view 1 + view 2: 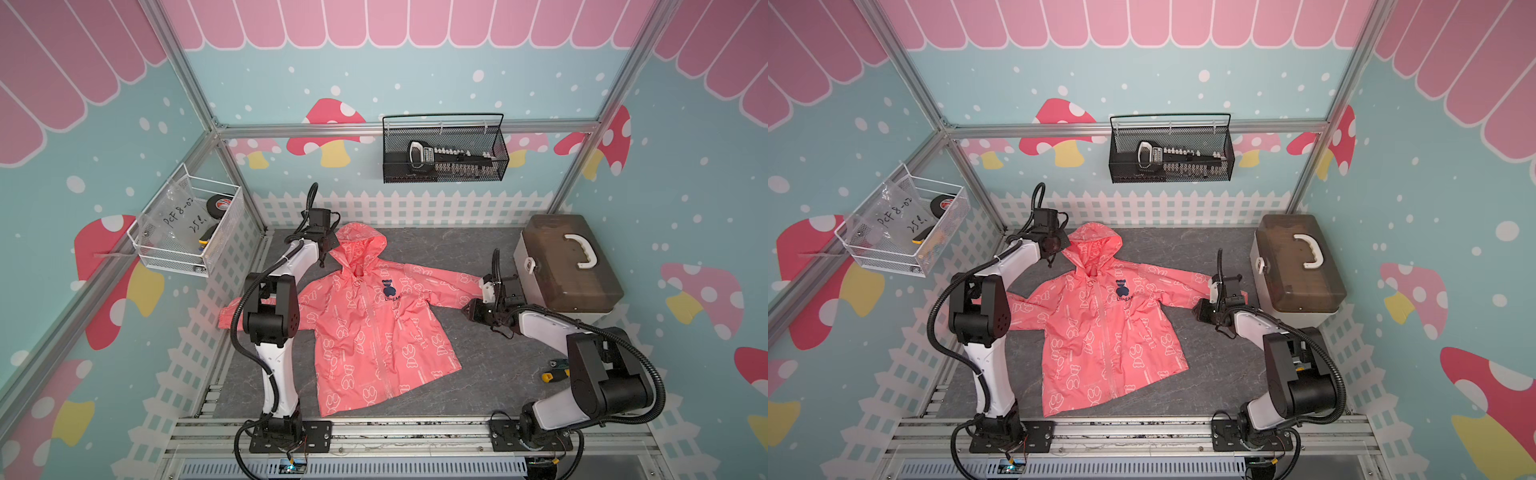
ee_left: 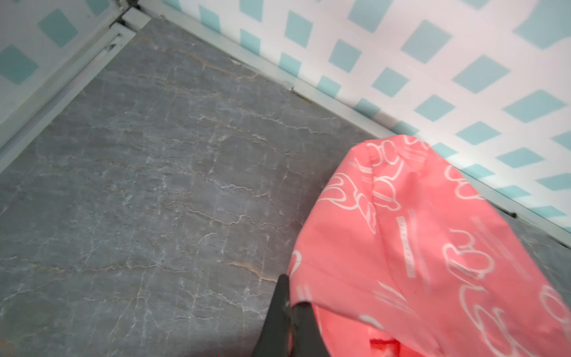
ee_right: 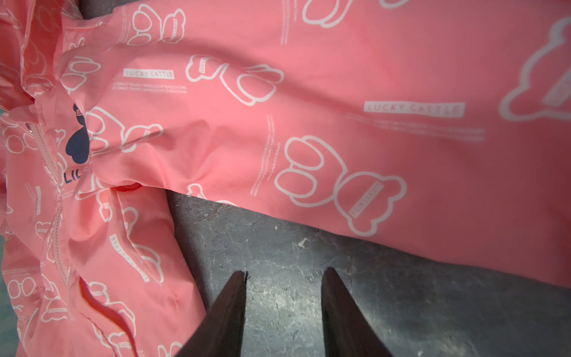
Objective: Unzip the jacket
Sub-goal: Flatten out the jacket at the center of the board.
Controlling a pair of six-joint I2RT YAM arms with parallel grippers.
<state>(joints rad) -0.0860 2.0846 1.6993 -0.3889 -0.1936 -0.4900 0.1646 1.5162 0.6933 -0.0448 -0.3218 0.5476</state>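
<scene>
The coral-pink jacket (image 1: 365,332) (image 1: 1100,332) lies flat on the grey tabletop, front up, hood toward the back wall. Its front zipper (image 1: 376,345) looks closed, with the ring pull (image 1: 357,284) up at the collar. My left gripper (image 1: 322,262) (image 1: 1052,261) (image 2: 292,293) is shut at the hood's left edge, with a fold of the jacket (image 2: 432,247) pinched between its jaws. My right gripper (image 1: 467,309) (image 1: 1196,308) (image 3: 284,272) stands open over bare table, in the angle between the jacket's (image 3: 340,92) sleeve and its body. Nothing is between its fingers.
A brown toolbox (image 1: 569,266) with a white handle stands at the right, just behind the right arm. Small yellow-and-black tools (image 1: 555,370) lie near the right arm's elbow. A black wire basket (image 1: 444,149) hangs on the back wall, a white one (image 1: 187,224) on the left wall.
</scene>
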